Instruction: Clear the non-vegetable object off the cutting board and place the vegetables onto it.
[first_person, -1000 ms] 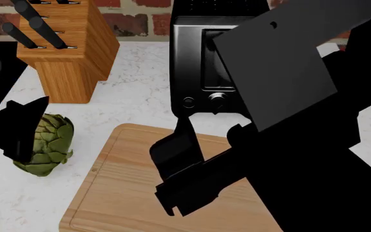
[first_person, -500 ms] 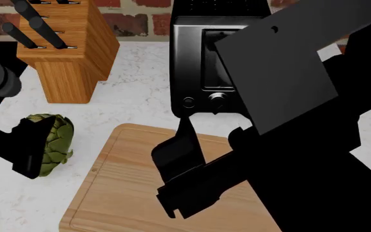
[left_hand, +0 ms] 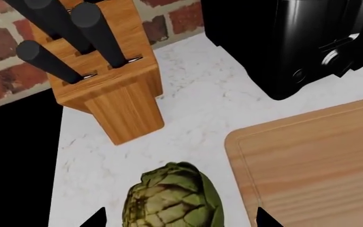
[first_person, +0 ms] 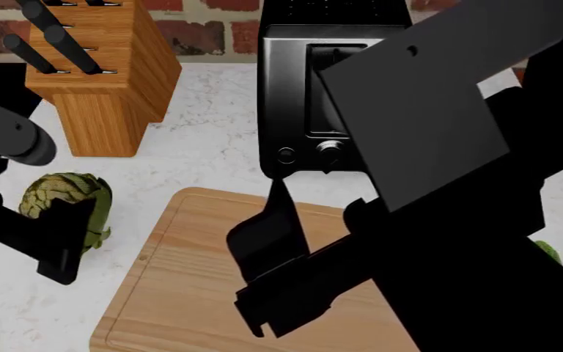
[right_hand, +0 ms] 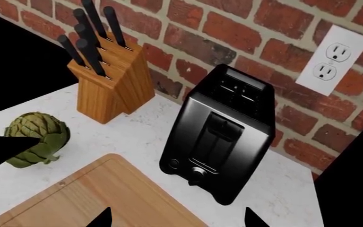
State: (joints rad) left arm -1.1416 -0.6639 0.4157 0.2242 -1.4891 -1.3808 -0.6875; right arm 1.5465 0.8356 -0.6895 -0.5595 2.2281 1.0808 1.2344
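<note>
White marbled counter (first_person: pixel 213 158) — scaly round artichoke (left_hand: pixel 172 201) sits between the left gripper's (left_hand: pixel 178 218) parted fingers, beside the grooved wooden cutting board (left_hand: pixel 314 161).

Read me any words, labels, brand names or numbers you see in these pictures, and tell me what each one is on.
None can be read in any view.
Toaster: knob and button, no legible marking.
Knife block: plain wood, no brand.
Wall outlet: blank plate.
Cutting board: no stamp.
Artichoke: no sticker.

Kitchen: marble counter (right_hand: pixel 137 135), toaster (right_hand: pixel 222 137), knife block (right_hand: pixel 109 87), brick wall (right_hand: pixel 232 42).
</note>
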